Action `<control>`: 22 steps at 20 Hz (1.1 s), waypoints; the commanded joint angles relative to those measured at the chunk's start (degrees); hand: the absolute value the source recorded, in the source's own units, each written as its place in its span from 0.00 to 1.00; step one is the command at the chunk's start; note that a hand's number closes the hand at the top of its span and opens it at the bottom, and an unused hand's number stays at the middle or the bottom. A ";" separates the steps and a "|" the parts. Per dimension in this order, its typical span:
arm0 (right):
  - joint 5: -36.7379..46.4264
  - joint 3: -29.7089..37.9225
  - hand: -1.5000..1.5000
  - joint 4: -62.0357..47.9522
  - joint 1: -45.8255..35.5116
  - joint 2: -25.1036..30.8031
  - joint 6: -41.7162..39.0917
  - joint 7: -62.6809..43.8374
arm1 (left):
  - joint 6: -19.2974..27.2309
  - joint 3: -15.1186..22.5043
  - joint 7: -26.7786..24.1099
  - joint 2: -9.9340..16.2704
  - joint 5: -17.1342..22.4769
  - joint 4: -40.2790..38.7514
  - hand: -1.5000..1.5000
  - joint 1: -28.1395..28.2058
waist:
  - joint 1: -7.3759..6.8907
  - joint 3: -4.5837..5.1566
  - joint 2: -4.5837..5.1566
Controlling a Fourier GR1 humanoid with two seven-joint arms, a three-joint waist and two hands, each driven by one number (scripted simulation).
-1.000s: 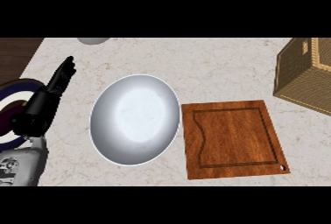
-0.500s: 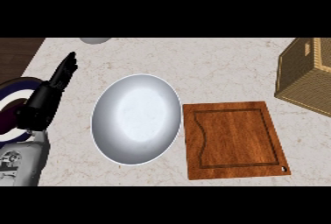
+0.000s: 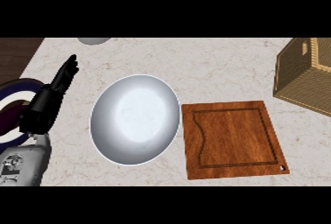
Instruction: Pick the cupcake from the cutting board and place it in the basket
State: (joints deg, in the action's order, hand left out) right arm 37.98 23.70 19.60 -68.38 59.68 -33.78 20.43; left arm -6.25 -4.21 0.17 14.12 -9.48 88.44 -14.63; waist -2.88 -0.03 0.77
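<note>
- Far left: a dark round plate (image 3: pixel 12 114) with a blue band is lying at the edge of the view, partly hidden behind the left forearm.
- Left: the left hand (image 3: pixel 53 95) is resting above the surface (image 3: pixel 213 65), its fingers lying straight and together, pointing up the view and holding nothing. It is touching neither the plate nor anything else that can be made out.
- Upper left: a small grey rounded thing (image 3: pixel 94 40) is showing at the top edge, cut off by the frame; what it is cannot be told.
- Centre: a white bowl (image 3: pixel 134 119) is lying just beside the board, its rim almost meeting the board's left edge.
- Right of centre: the cutting board (image 3: pixel 233 139) is lying flat with its long axis running up and down the view. Its top is showing bare wood only; no cupcake is visible on it or anywhere else in view.
- Far right: the basket (image 3: pixel 304 74) is standing at the upper right, apart from the board's top right corner. A little of its inside is showing.
- Right hand: it is not appearing in the view, so its state is unknown.
- Judgement: board and basket are both lying well to the right of the left hand, past the white bowl, so the right arm is probably the nearer one for any reach there.
</note>
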 commanded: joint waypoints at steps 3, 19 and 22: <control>3.36 -3.47 1.00 -2.67 -2.30 -3.06 -0.43 -3.77 | -0.62 -0.43 0.67 0.62 0.12 1.15 0.50 0.38 | 0.18 -0.03 0.06; 15.14 -13.70 0.00 -5.87 -1.76 -1.03 -0.01 4.66 | -2.43 -1.55 -0.20 1.31 1.38 1.76 0.50 2.38 | -0.05 -0.06 0.08; 14.71 -13.28 0.00 -6.23 -1.80 -4.04 0.41 4.88 | -0.89 -1.14 -1.17 -0.06 0.41 0.25 0.50 0.61 | 0.72 -0.04 0.04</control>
State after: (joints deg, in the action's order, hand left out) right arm 52.80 10.17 14.86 -69.40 57.16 -31.73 24.82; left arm -7.45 -5.32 -0.64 14.53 -8.96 89.22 -13.17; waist -2.52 -0.08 0.87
